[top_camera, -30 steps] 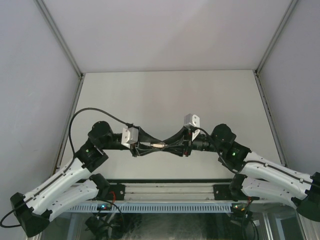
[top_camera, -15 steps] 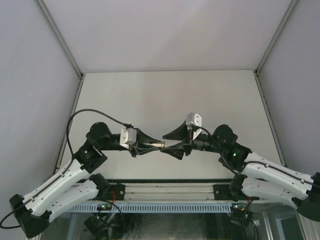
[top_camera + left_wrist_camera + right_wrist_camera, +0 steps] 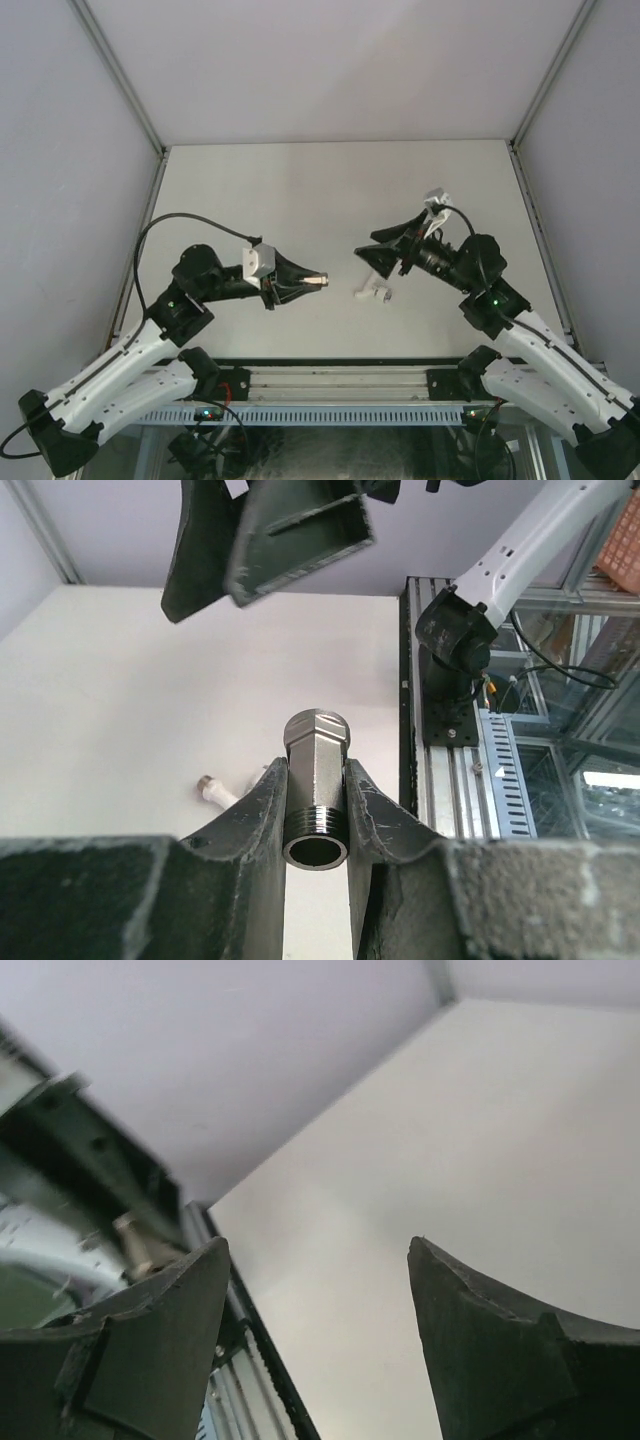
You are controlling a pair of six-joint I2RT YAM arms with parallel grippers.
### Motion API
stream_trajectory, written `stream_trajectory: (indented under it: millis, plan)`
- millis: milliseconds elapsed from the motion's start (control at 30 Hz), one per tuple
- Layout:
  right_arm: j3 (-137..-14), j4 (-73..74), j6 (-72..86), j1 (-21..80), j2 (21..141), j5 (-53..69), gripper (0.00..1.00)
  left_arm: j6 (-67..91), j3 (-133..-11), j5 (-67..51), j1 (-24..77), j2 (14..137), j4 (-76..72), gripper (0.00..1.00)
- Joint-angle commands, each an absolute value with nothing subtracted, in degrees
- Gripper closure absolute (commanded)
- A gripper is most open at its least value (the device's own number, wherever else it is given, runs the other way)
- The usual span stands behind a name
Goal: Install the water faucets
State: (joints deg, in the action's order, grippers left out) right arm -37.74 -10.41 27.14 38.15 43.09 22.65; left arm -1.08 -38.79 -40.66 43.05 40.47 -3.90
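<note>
Left hand (image 3: 316,770) clamps the fitting (image 3: 316,735), held off the surface (image 3: 330,190). Right hand (image 3: 315,1250) stands open and empty near the tap (image 3: 371,292), which lies loose on the surface. Nothing looks installed yet; tap and fitting remain to join.

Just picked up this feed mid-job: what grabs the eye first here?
The dark-grey metal fitting stands out first, clamped between the fingers of the left gripper and held over the near middle of the table. Next comes the white tap, lying loose on the table between the arms, close to the right gripper, whose jaws stand wide open with nothing between them.
</note>
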Motion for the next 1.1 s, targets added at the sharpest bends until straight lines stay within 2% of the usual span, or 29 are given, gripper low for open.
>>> stream_trajectory:
  millis: [0,100,233,500,633,800,1067]
  plan:
    - [-37.8,6.4,42.0,30.0,43.3,14.0,0.3,4.3,-40.1,-37.9,42.3,40.8,-3.8,1.0]
    - [-35.9,16.2,51.9,25.8,45.4,8.0,0.3,5.1,-39.4,-35.2,42.2,40.4,-3.4,1.0]
    - [-30.1,13.6,57.0,25.7,47.3,7.8,0.29,5.5,-37.8,-33.1,42.2,41.2,-4.8,1.0]
    - [-27.3,11.1,54.4,23.6,55.5,8.2,0.27,6.0,-37.7,-29.6,42.0,48.8,-5.7,1.0]
    - [-27.6,4.4,52.6,23.5,62.6,9.5,0.27,6.6,-37.7,-29.6,41.3,50.4,-5.9,1.0]
    - [-34.9,1.5,45.6,21.3,76.3,18.0,0.32,8.3,-36.0,-28.3,38.6,48.3,-5.6,1.0]
    - [-53.6,10.5,34.5,28.6,95.0,19.9,0.32,10.9,-30.6,-22.8,33.1,41.2,-5.5,1.0]
